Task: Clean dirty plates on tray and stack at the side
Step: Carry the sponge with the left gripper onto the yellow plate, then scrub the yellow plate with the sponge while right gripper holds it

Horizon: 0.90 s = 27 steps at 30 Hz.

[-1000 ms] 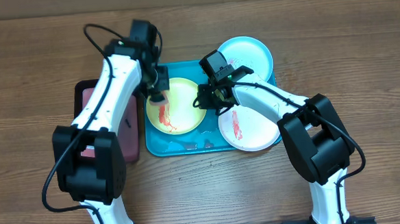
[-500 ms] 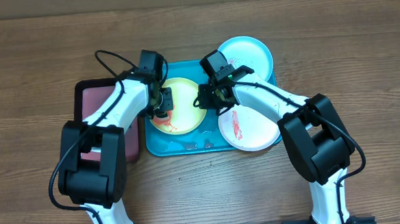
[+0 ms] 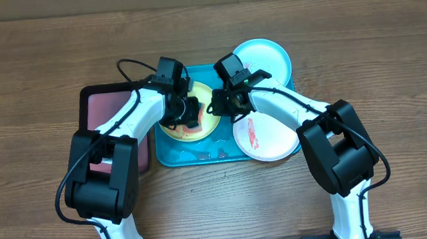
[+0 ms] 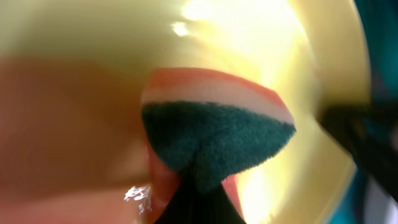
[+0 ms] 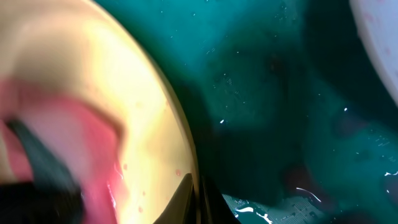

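Note:
The yellow-green plate (image 3: 201,98) lies in the left half of the teal tray (image 3: 168,157), red smears on it. My left gripper (image 3: 186,115) is shut on a sponge, green scrub side and pink body (image 4: 214,134), pressed on that plate (image 4: 273,37). My right gripper (image 3: 218,104) is shut on the plate's right rim (image 5: 186,186). The white plate (image 3: 269,138) with a red smear sits at the tray's right front. The light blue plate (image 3: 265,57) lies at the back right.
A smaller black-rimmed tray with a pink inside (image 3: 99,111) stands left of the teal tray. Wet specks lie on the teal tray's front floor (image 3: 204,155). Wooden table (image 3: 35,70) all around.
My left gripper has slid rightward across the yellow-green plate with the sponge, from its left edge to its middle. The red smear is now mostly under it. The right gripper has not moved.

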Each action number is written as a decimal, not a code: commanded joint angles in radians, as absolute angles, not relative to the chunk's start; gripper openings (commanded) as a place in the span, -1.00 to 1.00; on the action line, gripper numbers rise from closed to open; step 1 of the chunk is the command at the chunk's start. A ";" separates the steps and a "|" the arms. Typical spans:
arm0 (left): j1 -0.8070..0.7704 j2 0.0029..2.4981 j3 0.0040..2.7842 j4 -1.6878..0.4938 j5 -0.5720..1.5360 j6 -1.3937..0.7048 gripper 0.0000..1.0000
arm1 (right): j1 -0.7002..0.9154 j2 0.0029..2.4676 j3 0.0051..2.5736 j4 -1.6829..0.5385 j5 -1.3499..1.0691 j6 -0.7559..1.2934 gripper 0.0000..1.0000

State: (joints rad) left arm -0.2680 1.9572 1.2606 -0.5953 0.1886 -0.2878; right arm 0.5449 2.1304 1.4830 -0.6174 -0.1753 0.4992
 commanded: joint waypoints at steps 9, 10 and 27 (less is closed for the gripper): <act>-0.263 1.975 1.261 -0.522 -0.337 -0.426 -0.92 | 0.545 2.146 1.492 -0.685 -0.178 0.500 -0.93; -0.266 1.975 1.261 -0.553 -0.316 -0.419 -0.92 | 0.545 2.146 1.492 -0.691 -0.178 0.507 -0.93; -0.276 1.975 1.261 -0.813 0.539 -0.039 -0.92 | 0.548 2.146 1.492 -0.716 -0.310 0.536 -0.93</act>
